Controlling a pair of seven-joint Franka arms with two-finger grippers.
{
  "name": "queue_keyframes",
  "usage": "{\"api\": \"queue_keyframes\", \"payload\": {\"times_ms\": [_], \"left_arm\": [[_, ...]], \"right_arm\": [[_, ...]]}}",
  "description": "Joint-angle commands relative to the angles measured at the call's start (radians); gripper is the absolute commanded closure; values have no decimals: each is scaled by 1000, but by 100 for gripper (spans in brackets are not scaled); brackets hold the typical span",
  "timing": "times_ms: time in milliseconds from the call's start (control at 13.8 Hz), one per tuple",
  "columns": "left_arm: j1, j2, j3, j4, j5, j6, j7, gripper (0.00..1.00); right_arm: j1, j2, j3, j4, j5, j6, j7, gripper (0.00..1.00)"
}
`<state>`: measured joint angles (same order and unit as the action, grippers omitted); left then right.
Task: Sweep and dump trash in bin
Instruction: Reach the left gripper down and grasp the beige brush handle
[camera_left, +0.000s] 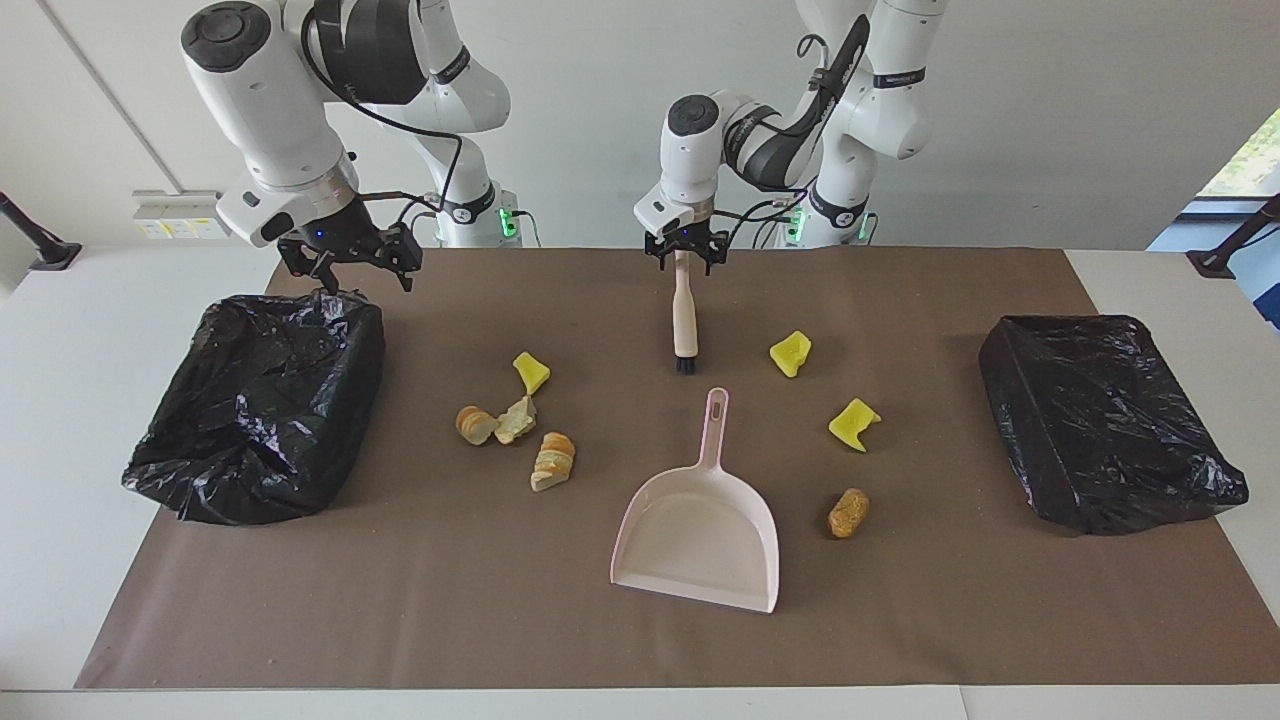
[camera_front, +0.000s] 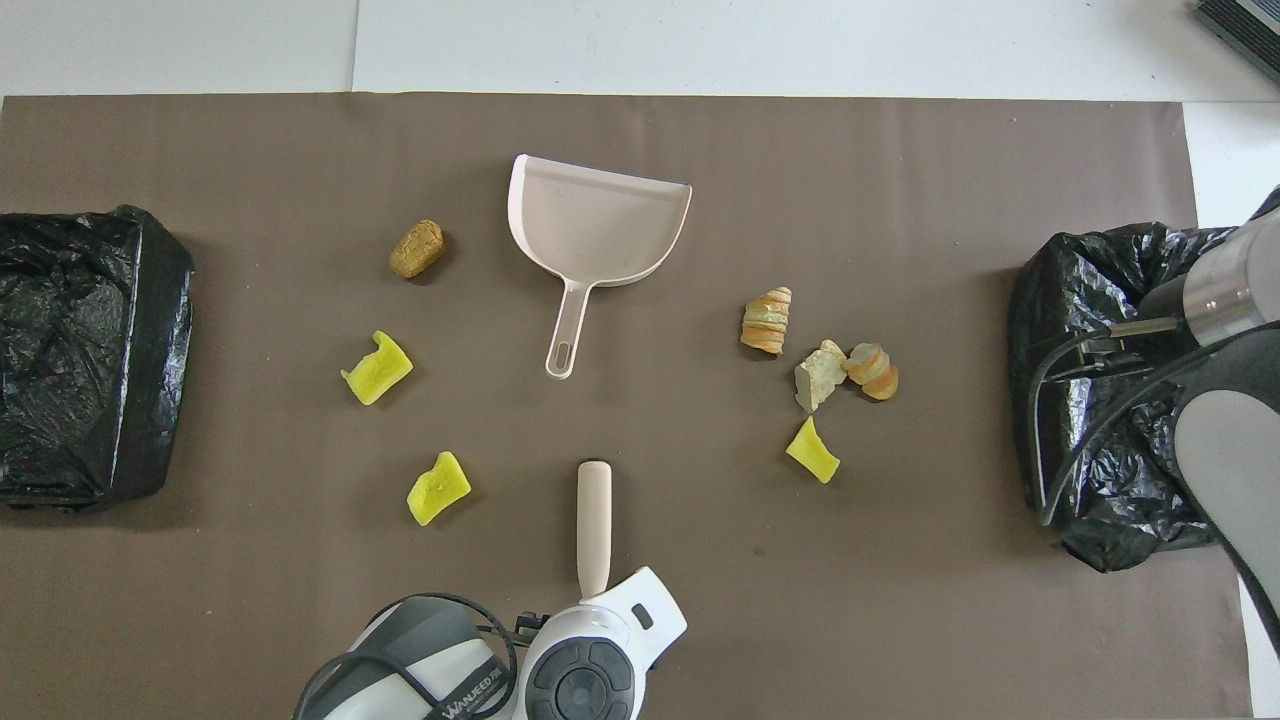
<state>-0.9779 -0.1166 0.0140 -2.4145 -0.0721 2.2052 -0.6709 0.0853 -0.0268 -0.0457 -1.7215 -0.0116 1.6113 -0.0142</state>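
Left claw (camera_left: 685, 258) hovers over the brush (camera_left: 685, 315) handle; right claw (camera_left: 345, 262) spread; arm lettering partly unreadable.

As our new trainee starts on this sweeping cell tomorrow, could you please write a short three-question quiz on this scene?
1. How many small pieces of trash, yellow spongy chunks and tan bread-like lumps, lie on the brown paper mat?
2. True or false: the pale pink plastic dustpan already holds a piece.
3. What is the left gripper at? A) the handle end of the beige black-bristled brush B) the dustpan's handle C) a yellow chunk
Key: 1. Seven. 2. False. 3. A; the right gripper hangs over the black bag-lined bin at the right arm's end.
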Motion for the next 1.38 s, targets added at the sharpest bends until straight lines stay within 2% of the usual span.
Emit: {"api": "queue_keyframes", "payload": {"times_ms": [0, 145, 290, 435, 580, 725, 942, 1160, 1305], "left_arm": [[-19, -17, 17, -29, -73, 18, -6, 41], [-19, -17, 17, -31, -123, 10, -7, 56], [-19, -17, 20, -26, -126, -4, -9, 84], [-18, -20, 20, -28, -126, -44, -4, 88], [-16, -20, 21, -17, -126, -80, -4, 100], [2, -32, 32, 9, -117, -146, -9, 100], [114, -72, 32, 101, -39, -304, -6, 100], [272, -150, 32, 114, 26, -369, 45, 100], [400, -140, 32, 135, 70, -368, 143, 100]], "right_arm": [[-12, -15, 4, -21, 24, 18, -1, 0], [-12, -16, 4, -21, 24, 0, -33, 0], [-13, -24, 4, -39, 24, -2, -64, 0], [-10, -24, 4, -41, 24, 9, -55, 0], [-9, -18, 4, -39, 24, 28, -52, 0], [-10, -16, 4, -39, 24, 36, -55, 0], [-12, -16, 4, -41, 24, 36, -53, 0], [1, -10, 4, -41, 25, 41, -23, 0], [48, 11, 6, -36, 56, 96, 84, 0]]}}
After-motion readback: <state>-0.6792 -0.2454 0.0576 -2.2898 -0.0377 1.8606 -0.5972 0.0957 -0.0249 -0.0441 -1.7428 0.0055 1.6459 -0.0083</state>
